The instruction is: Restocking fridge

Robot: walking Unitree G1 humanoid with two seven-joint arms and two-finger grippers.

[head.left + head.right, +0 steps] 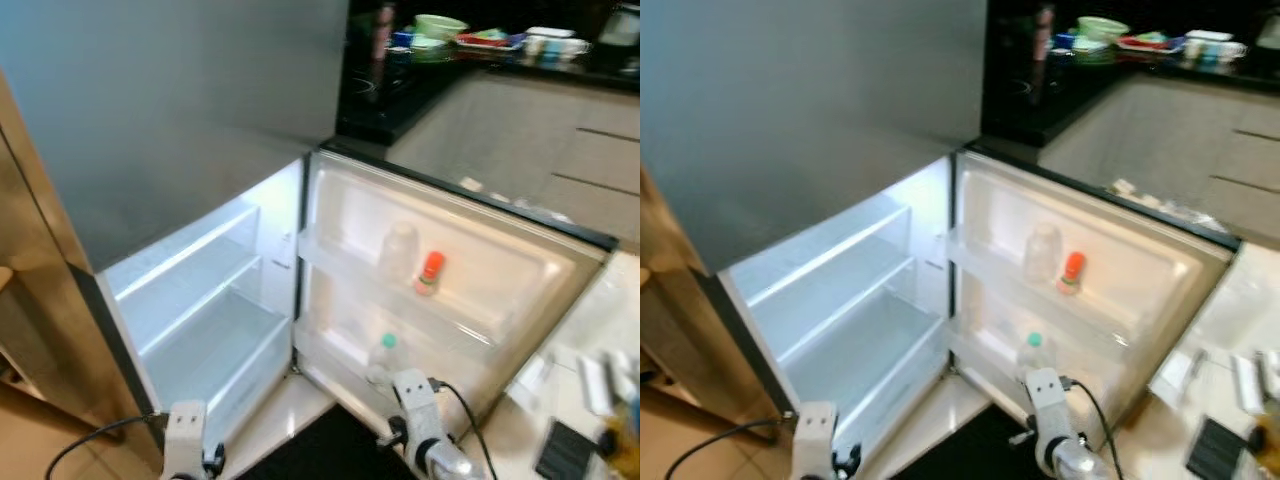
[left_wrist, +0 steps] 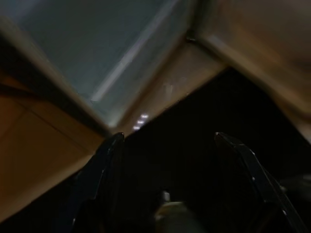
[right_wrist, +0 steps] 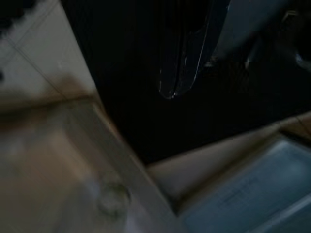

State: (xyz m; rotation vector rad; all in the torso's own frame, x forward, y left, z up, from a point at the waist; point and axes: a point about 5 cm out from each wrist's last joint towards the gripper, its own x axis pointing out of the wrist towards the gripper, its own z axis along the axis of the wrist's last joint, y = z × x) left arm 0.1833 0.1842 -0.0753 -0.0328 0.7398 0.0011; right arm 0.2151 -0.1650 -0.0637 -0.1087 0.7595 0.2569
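Note:
The fridge stands open before me, its lit inner shelves bare. Its door is swung out to the right. On the door's upper rack stand a clear bottle and a small orange-capped bottle. A green-capped bottle sits in the lower rack, just behind my right wrist. Both arms hang low in front of the fridge. My left gripper is open over the dark mat, with nothing between its fingers. My right gripper is dark and blurred, above the mat near the door's foot.
A black mat lies on the tiled floor before the fridge. A wooden panel flanks the fridge's left. Behind the door are grey drawers and a dark counter with bowls and dishes. Loose items lie at the right.

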